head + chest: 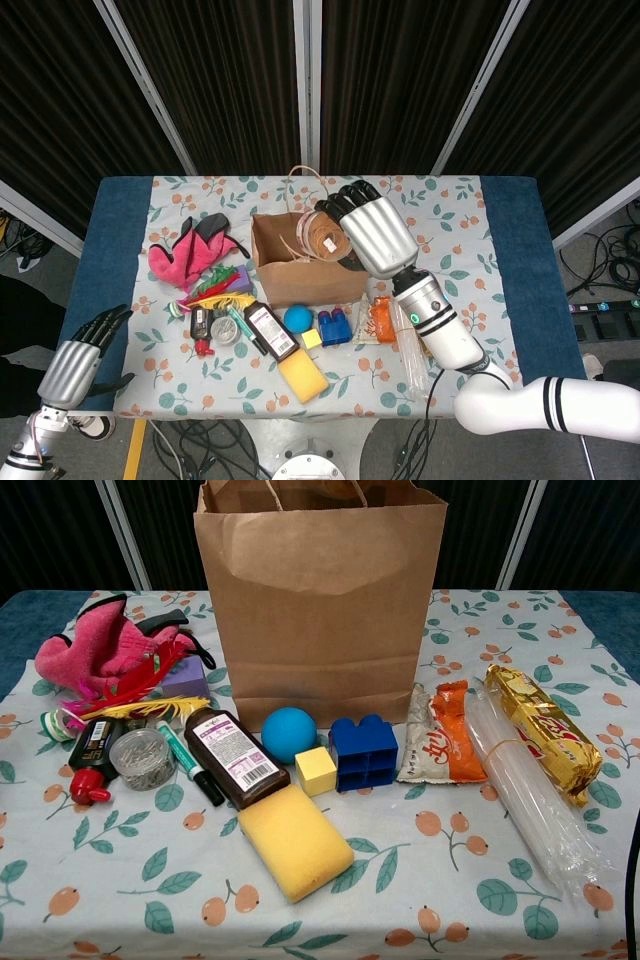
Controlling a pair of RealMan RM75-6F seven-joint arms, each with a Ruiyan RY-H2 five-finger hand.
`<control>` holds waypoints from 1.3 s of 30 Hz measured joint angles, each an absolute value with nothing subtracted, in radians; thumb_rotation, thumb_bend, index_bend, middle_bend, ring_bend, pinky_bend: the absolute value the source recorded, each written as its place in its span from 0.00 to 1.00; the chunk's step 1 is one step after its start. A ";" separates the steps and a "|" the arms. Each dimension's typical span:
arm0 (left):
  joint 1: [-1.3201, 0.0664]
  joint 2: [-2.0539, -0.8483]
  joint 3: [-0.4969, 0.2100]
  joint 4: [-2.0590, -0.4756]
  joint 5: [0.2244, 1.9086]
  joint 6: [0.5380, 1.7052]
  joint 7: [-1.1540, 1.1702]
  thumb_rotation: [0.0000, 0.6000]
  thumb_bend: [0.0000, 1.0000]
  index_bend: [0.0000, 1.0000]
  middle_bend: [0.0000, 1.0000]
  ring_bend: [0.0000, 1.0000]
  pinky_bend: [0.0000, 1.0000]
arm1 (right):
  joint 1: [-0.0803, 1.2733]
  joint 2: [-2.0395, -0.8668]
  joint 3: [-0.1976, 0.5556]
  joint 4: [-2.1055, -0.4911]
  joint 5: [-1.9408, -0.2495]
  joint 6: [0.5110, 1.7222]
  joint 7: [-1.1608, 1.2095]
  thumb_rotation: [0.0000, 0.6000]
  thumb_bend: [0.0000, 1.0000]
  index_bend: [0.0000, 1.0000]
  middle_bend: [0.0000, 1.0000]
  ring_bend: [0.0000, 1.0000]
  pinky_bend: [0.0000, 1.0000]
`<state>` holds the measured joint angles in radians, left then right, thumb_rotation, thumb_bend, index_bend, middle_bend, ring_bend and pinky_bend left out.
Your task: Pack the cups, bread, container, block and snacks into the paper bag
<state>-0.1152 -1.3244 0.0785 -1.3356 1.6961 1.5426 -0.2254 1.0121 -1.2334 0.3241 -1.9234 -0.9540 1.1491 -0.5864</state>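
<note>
My right hand (368, 232) grips a round clear container (322, 236) with brown contents, tilted at the open top of the brown paper bag (300, 268), on its right side. In the chest view the bag (320, 600) stands upright mid-table, and neither hand shows there. In front of it lie a blue block (363, 752), an orange snack packet (447, 742), a gold snack bar (538, 730), a clear sleeve of cups (530, 795) and a yellow bread-like slab (293, 842). My left hand (76, 362) hangs open beyond the table's front left corner.
On the left side lie a pink glove (95, 650), a dark bottle (232, 756), a tub of clips (141, 756), a green marker (188, 763) and a red-capped bottle (88, 762). A blue ball (289, 733) and a yellow cube (315, 771) sit by the block.
</note>
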 measured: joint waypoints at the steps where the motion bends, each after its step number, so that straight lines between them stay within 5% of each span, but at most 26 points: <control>1: -0.115 -1.324 0.078 -1.335 1.696 1.544 -0.226 1.00 0.19 0.14 0.17 0.13 0.24 | 1.016 -1.231 0.325 -1.925 -0.937 1.137 -0.588 1.00 0.00 0.12 0.16 0.05 0.06; 8: -0.113 -1.324 0.079 -1.334 1.697 1.548 -0.227 1.00 0.19 0.14 0.17 0.13 0.24 | 1.021 -1.225 0.338 -1.933 -0.929 1.137 -0.579 1.00 0.00 0.01 0.09 0.00 0.00; 24: -0.117 -1.321 0.076 -1.350 1.702 1.552 -0.220 1.00 0.19 0.14 0.18 0.13 0.24 | 0.899 -1.060 0.349 -2.145 -1.104 1.283 -0.572 1.00 0.00 0.00 0.12 0.01 0.00; 32: -0.133 -1.327 0.077 -1.354 1.716 1.539 -0.216 1.00 0.19 0.14 0.17 0.13 0.24 | 0.687 -0.971 0.184 -2.241 -1.204 1.380 -0.584 1.00 0.00 0.06 0.17 0.05 0.01; 39: -0.126 -1.326 0.077 -1.360 1.716 1.553 -0.206 1.00 0.19 0.14 0.17 0.13 0.24 | 0.615 -1.072 0.056 -2.128 -1.290 1.309 -0.505 1.00 0.00 0.10 0.19 0.08 0.06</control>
<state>-0.1263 -1.3257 0.0771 -1.3602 1.7162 1.5529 -0.2058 0.6151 -1.0716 0.0556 -2.1283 -1.2904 1.3087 -0.5050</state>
